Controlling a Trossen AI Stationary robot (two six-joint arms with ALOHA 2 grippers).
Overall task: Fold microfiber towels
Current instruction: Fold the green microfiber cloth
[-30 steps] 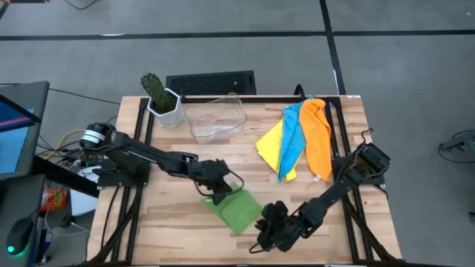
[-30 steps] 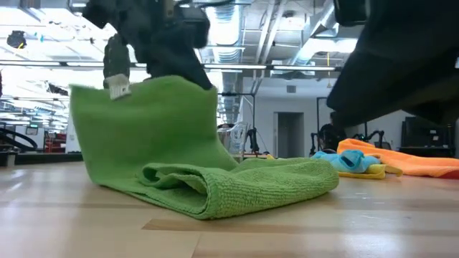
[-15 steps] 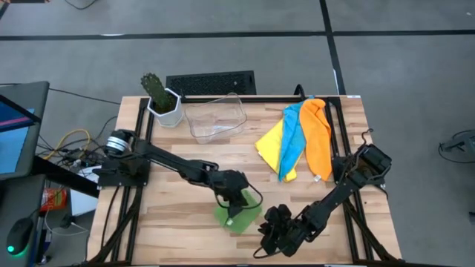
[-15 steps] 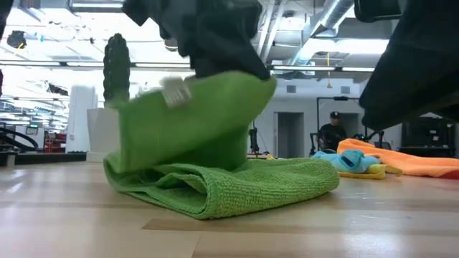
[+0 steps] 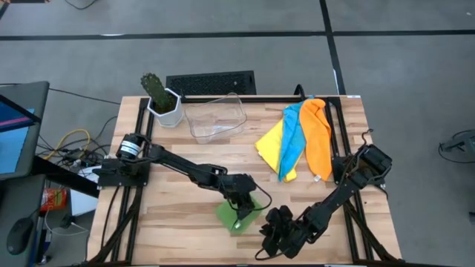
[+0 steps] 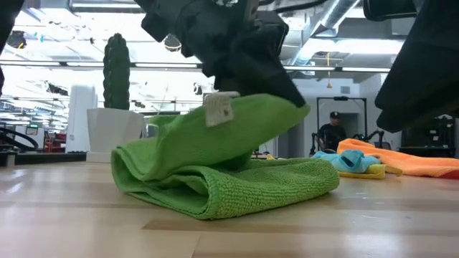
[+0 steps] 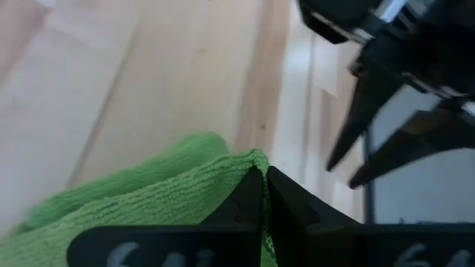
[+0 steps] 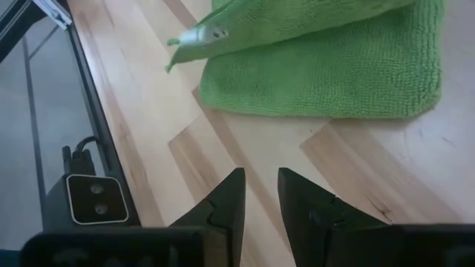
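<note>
Wooden table point(image 5: 178, 141), green towel point(image 5: 239, 216) now folded over, left claw point(image 5: 241, 204) gripping

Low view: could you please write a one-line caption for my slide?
Left gripper, shut on the green towel, carries its top layer across the folded lower part.

We see a plain green towel point(image 5: 239, 216) with a white tag point(image 6: 218, 110); yellow point(image 5: 272, 144), light blue point(image 5: 292, 141) and orange point(image 5: 318, 137) towels plain too; pale striped wood table point(image 5: 171, 178); dark arms.
</note>
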